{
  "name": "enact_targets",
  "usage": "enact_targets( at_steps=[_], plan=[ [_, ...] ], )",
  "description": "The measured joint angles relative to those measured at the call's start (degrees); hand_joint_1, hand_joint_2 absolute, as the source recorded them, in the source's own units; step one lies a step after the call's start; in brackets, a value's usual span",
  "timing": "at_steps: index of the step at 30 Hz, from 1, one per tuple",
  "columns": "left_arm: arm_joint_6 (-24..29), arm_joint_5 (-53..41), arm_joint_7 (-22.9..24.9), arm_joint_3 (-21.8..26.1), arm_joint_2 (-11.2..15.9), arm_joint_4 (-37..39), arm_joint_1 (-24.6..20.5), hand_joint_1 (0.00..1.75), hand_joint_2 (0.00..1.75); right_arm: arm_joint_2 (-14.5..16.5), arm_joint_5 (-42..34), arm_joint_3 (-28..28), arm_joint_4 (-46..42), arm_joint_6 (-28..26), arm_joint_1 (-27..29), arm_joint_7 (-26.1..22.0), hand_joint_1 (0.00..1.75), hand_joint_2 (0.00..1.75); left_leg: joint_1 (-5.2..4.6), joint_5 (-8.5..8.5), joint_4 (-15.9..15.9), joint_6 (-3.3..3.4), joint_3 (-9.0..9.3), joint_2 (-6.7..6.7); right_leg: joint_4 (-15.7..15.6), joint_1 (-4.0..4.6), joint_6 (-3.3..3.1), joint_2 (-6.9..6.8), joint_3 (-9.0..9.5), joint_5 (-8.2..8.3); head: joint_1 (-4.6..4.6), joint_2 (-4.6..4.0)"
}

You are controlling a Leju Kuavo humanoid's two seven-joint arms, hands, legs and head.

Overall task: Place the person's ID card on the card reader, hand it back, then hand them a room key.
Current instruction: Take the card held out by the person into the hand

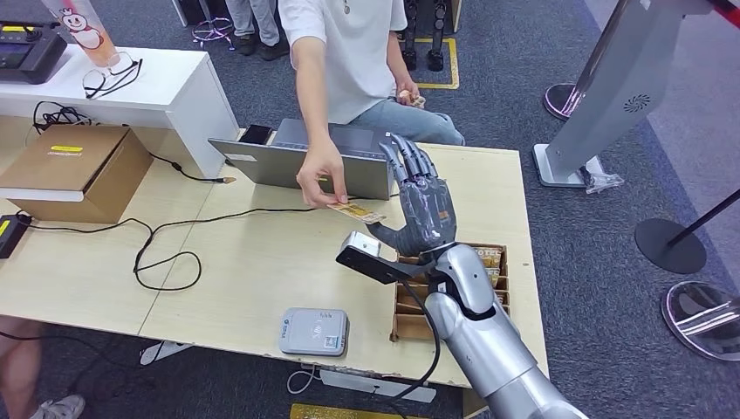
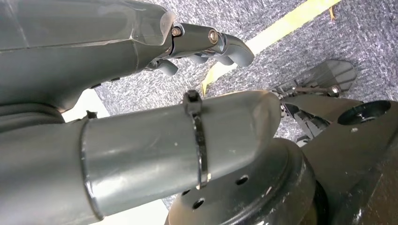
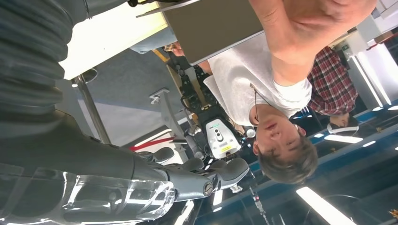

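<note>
Right hand [image 1: 425, 202] was raised over the table [image 1: 262, 262], palm toward the person, fingers spread, gripping nothing. ID card [image 1: 355, 210] sat just beside its thumb, pinched by the person's hand [image 1: 321, 177]; couldn't tell if thumb touched it. Card reader [image 1: 314, 331] lay near the table's front edge, well apart from the card, bare tabletop between. Key box [image 1: 410, 297] sat under the wrist, laptop [image 1: 305, 161] behind. Left hand [image 2: 206, 44] hung over carpet, fingers extended, holding nothing.

tan ID card [image 1: 356, 210], grey card reader [image 1: 314, 332]
</note>
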Motion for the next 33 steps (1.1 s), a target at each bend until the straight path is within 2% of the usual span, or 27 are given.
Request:
enact_targets(
  at_steps=[11, 13, 15, 17, 18, 20, 23, 33],
  plan=[
    [0.5, 0.7, 0.2, 0.0, 0.4, 0.6, -0.2, 0.0, 0.0, 0.4, 0.0, 0.0, 0.5, 0.5, -0.3, 0.0, 0.03, 1.75, 0.0, 0.0, 0.0, 0.0, 0.0, 0.0, 0.0, 0.0, 0.0, 0.0, 0.0, 0.0, 0.0, 0.0],
    [0.6, 0.8, 0.2, 0.0, 0.5, 0.7, -0.2, 0.0, 0.0, 0.5, 0.0, 0.0, 0.6, 0.5, -0.3, 0.0, 0.29, 1.75, 0.0, 0.0, 0.0, 0.0, 0.0, 0.0, 0.0, 0.0, 0.0, 0.0, 0.0, 0.0, -0.01, 0.0],
    [0.6, 0.8, 0.2, 0.0, 0.5, 0.9, -0.3, 0.0, 0.0, 0.6, 0.0, 0.0, 0.7, 0.6, -0.3, -0.1, 0.98, 1.75, 0.0, 0.0, 0.0, 0.0, 0.0, 0.0, 0.0, 0.0, 0.0, 0.0, 0.0, 0.0, -0.01, 0.0],
    [0.6, 0.9, 0.2, 0.0, 0.6, 1.0, -0.3, 0.0, 0.0, 0.6, 0.0, 0.0, 0.8, 0.6, -0.3, -0.1, 1.52, 1.75, 0.0, 0.0, 0.0, 0.0, 0.0, 0.0, 0.0, 0.0, 0.0, 0.0, 0.0, 0.0, -0.01, 0.0],
    [0.6, 0.9, 0.2, 0.0, 0.6, 1.0, -0.3, 0.0, 0.0, 0.7, 0.0, 0.0, 0.8, 0.6, -0.3, -0.1, 1.6, 1.75, 0.0, 0.0, 0.0, 0.0, 0.0, 0.0, 0.0, 0.0, 0.0, 0.0, 0.0, 0.0, -0.01, 0.0],
    [0.7, 1.0, 0.2, -0.1, 0.7, 1.1, -0.3, 0.0, 0.0, 0.7, 0.0, 0.0, 0.8, 0.7, -0.3, -0.1, 1.7, 1.75, 0.0, 0.0, 0.0, 0.0, 0.0, 0.0, 0.0, 0.0, 0.0, 0.0, 0.0, 0.0, -0.01, 0.0],
    [0.8, 1.2, 0.2, -0.2, 0.7, 1.2, -0.3, 0.0, 0.0, 0.7, 0.0, 0.0, 0.9, 1.1, -0.3, -0.2, 1.75, 1.75, 0.0, 0.0, 0.0, 0.0, 0.0, 0.0, 0.0, 0.0, 0.0, 0.0, 0.0, 0.0, -0.01, 0.0],
    [0.9, 1.8, 0.2, -0.8, 0.9, 1.5, -0.2, 0.0, 0.0, 0.7, -0.1, 0.0, 0.8, 1.6, -0.3, -0.3, 1.75, 1.75, 0.0, 0.0, 0.0, 0.0, -0.01, 0.0, 0.0, 0.0, 0.0, 0.0, 0.0, 0.0, 0.0, 0.0]
  ],
)
